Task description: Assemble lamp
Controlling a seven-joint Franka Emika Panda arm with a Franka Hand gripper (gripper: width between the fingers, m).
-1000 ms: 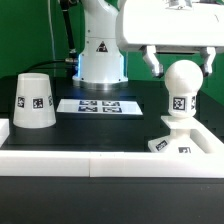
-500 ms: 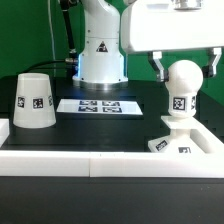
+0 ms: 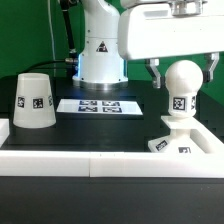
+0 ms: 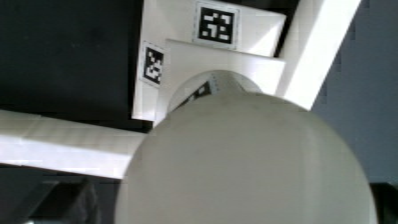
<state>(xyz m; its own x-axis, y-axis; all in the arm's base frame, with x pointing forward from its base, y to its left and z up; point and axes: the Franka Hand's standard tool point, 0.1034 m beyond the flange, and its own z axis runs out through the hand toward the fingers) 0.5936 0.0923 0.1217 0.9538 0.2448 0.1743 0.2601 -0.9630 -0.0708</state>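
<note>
Ball bulb (image 3: 181, 88), seated on base block (image 3: 183, 141): smooth, rigid, likely light, slippery. Jaws stand wide astride it; no grip on it yet.

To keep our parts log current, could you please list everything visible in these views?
shade: one, white, tagged, wide end down on the table at the exterior view's left.
bulb: one, white ball, tagged, standing on the base.
base: one, white, tagged, at the exterior view's right, near the front wall.
marker board: one, white with black tags, flat mid-table.
table: one, black.
walls: white, along the front and both sides of the work area.
robot arm: one, white, behind the marker board.
gripper: one, fingers either side of the bulb's top, apparently open.
</note>
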